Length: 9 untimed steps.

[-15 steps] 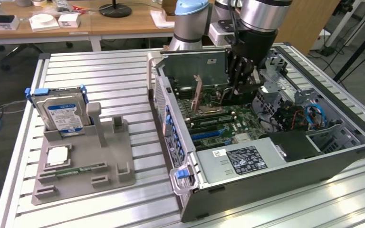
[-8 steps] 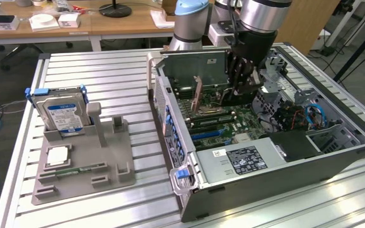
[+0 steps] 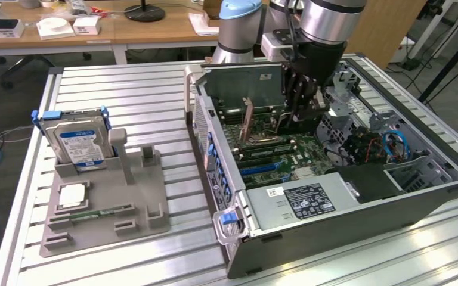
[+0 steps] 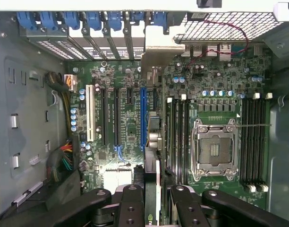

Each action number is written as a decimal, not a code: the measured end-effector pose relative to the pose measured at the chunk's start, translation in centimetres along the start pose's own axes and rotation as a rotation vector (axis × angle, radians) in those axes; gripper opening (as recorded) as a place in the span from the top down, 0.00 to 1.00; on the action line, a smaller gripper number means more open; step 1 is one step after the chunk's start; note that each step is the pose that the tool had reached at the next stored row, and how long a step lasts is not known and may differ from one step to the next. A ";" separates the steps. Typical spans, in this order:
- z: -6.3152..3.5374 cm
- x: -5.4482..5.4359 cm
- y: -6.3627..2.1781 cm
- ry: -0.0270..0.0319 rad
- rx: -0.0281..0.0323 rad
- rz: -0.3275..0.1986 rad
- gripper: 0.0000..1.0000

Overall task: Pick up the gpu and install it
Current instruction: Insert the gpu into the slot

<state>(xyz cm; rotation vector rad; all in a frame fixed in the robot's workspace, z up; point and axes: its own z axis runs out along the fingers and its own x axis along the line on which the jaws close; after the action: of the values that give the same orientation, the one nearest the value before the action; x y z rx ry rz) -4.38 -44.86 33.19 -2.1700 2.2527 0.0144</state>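
Hand (image 4: 151, 201) lowered inside open computer case (image 3: 420, 196), fingers (image 4: 130, 208) pinching the gpu (image 4: 153, 142) edge-on from both sides. Card held upright over the motherboard (image 4: 125, 127), lined up next to the blue slot (image 4: 143, 118), metal bracket end reaching toward the rear slot openings (image 4: 111, 28). Card edge not yet in a slot. In exterior view, arm (image 3: 324, 24) coming down into case middle. Empty CPU socket (image 4: 214, 150) beside the card. On worktop (image 3: 133, 83), grey holder (image 3: 105, 202) at exterior view's left, hard drive (image 3: 78, 140) standing in it.
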 end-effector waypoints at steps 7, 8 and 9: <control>0.00 0.0 0.01 -0.0002 0.0006 0.000 0.74; 0.01 0.0 0.02 -0.0004 0.0019 0.000 0.74; 0.02 0.0 0.02 -0.0005 0.0024 0.000 0.74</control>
<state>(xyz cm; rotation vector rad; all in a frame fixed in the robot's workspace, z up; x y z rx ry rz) -4.40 -44.86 33.18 -2.1685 2.2513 0.0122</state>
